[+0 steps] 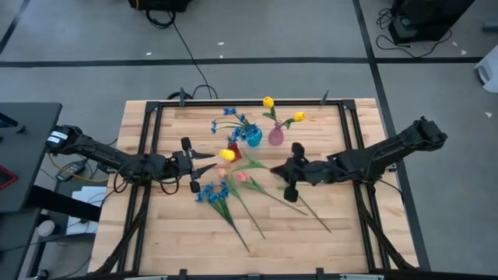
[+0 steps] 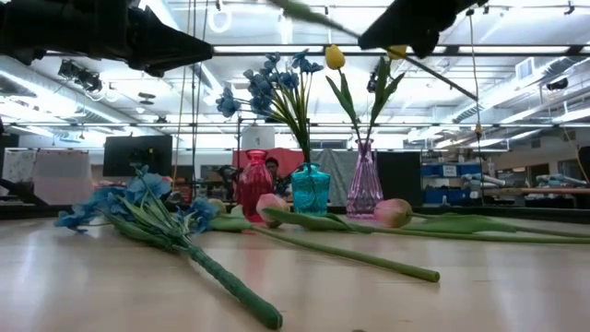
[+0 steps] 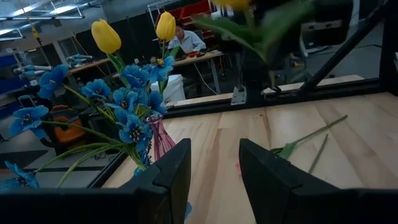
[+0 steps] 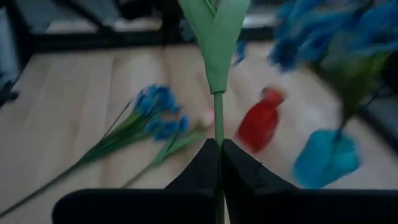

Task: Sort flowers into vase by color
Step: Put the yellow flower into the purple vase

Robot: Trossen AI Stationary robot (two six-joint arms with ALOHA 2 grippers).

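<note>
Right end effector [image 4: 218,147] clamped on yellow tulip [image 1: 227,155] stem, lifted just in front of the teal vase [image 1: 254,138]. Left end effector [image 1: 208,166], fingers apart, hovers left of that vase.

wooden table [image 1: 171,241], black cable [image 1: 187,50], person [image 3: 184,38]

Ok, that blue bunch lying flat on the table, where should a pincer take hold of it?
On the blue bunch, probably the bare stem past the blossoms, coming straight down from above, closing across it. It lies flat on the table, and that end is free, while pink tulips crowd the blossoms.
</note>
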